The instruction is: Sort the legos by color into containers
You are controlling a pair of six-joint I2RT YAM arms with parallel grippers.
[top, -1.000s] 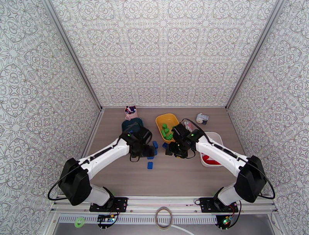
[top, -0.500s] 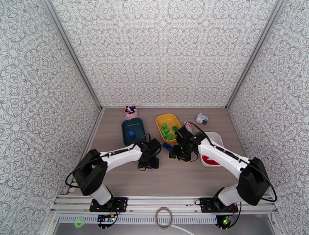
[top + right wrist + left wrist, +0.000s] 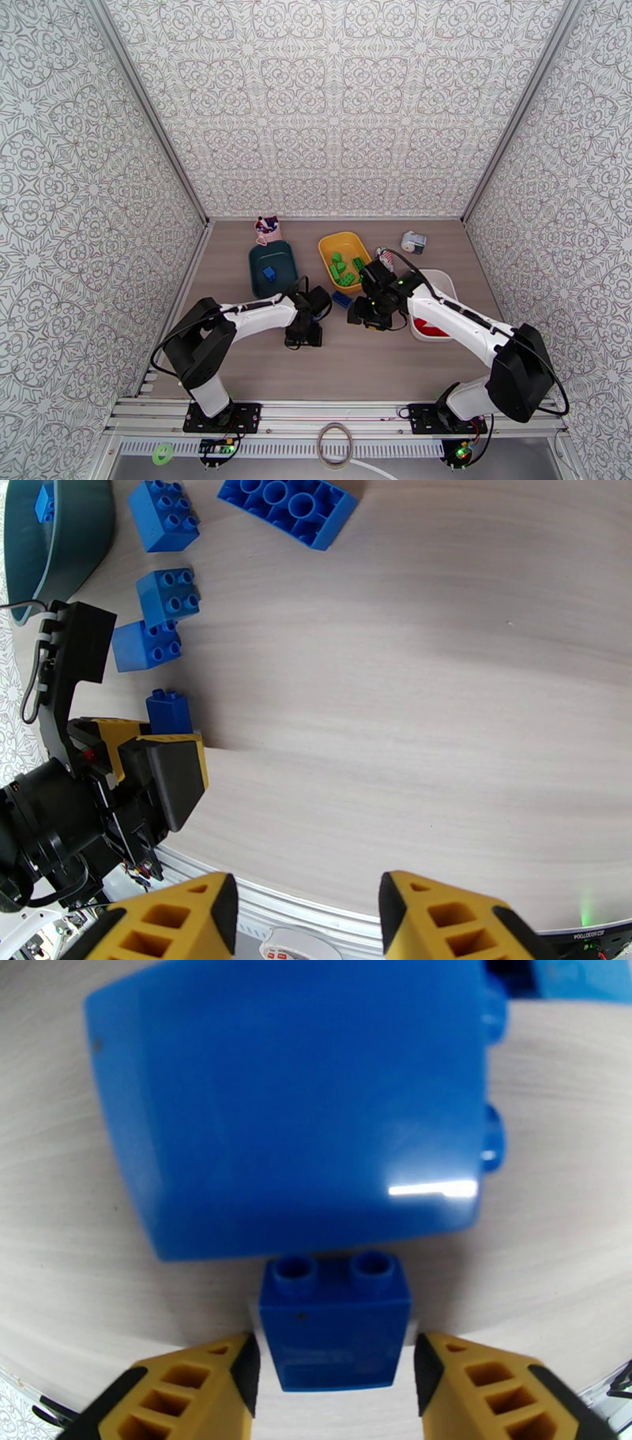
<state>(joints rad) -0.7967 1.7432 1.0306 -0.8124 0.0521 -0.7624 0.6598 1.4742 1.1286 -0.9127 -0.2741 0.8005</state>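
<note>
**Left gripper** (image 3: 336, 1359): lowered to the table (image 3: 347, 363) near its middle. Its yellow fingers (image 3: 197, 1390) stand on either side of a small blue brick (image 3: 336, 1331). The brick rests on the table, and its two studs show on the edge turned away from the fingers. The pads lie against or just beside its side faces — whether they clench it cannot be told. A larger blue brick (image 3: 292, 1110) lies just beyond the small one, with its studs to the right in the left wrist view.

**Right gripper** (image 3: 306, 883): released, with the jaws spread wide and nothing between them. It hangs over bare table just right of the left gripper, on the near side of the yellow bin (image 3: 325, 251).

**Loose blue bricks, right wrist view**
- Three bricks (image 3: 167, 596) lie on the table between the left gripper and the teal bin (image 3: 71, 543).
- A long blue brick (image 3: 288, 504) lies studs down with its hollow underside up. It is well apart from the small brick.

**Containers, along the far part of the table**
- Teal bin — on the left. It holds one blue brick (image 3: 269, 273).
- Yellow bin — just right of the teal bin. It holds green bricks (image 3: 342, 267).
- White bin (image 3: 442, 278) — on the right, partly covered by the right arm. It holds red bricks (image 3: 430, 326)
</note>
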